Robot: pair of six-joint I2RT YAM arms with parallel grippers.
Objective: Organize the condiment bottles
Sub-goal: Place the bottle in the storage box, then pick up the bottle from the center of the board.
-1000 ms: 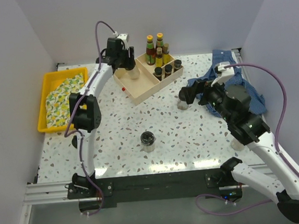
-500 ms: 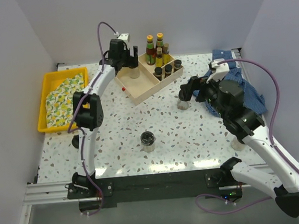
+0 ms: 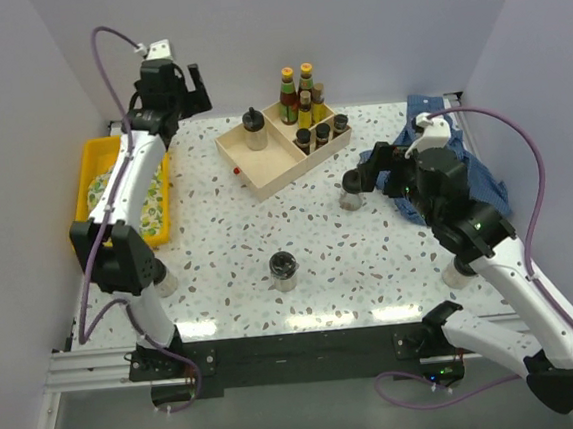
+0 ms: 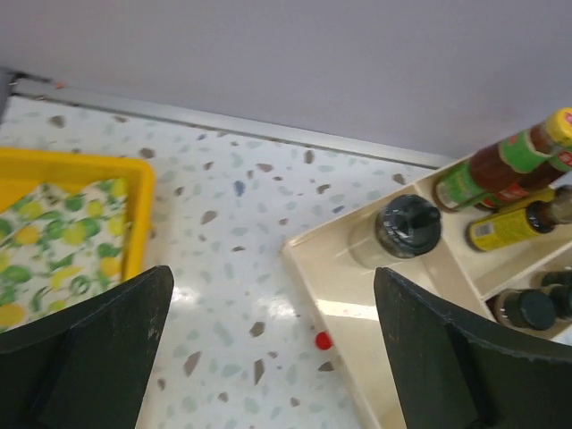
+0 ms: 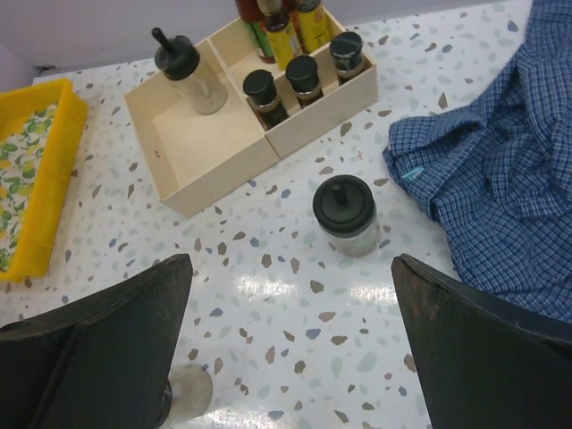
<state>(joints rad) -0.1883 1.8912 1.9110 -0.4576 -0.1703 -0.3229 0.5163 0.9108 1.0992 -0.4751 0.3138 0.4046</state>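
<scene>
A pale wooden divided box (image 3: 280, 160) stands at the back. Its big compartment holds one squat black-lidded jar (image 3: 254, 129) (image 4: 398, 234) (image 5: 189, 70). Slim red sauce bottles (image 3: 296, 91) (image 4: 500, 165) and small dark-capped bottles (image 3: 321, 131) (image 5: 302, 76) fill the other compartments. Four more jars stand on the table, one (image 3: 352, 191) (image 5: 346, 214) just ahead of my open right gripper (image 3: 368, 172) (image 5: 290, 357), the others (image 3: 283, 270) (image 5: 183, 393) nearer the front. My left gripper (image 3: 190, 85) (image 4: 277, 357) hangs open and empty, high up and left of the box.
A yellow tray (image 3: 100, 148) (image 4: 134, 170) with a lemon-print cloth (image 3: 114, 194) lies at the far left. A blue checked cloth (image 3: 463, 164) (image 5: 500, 170) is bunched at the right. A tiny red bead (image 4: 323, 340) lies by the box's corner. Walls close in on three sides.
My left gripper has opened, left the jar in the box's big compartment, and swung up and to the left. The right arm has barely shifted.
</scene>
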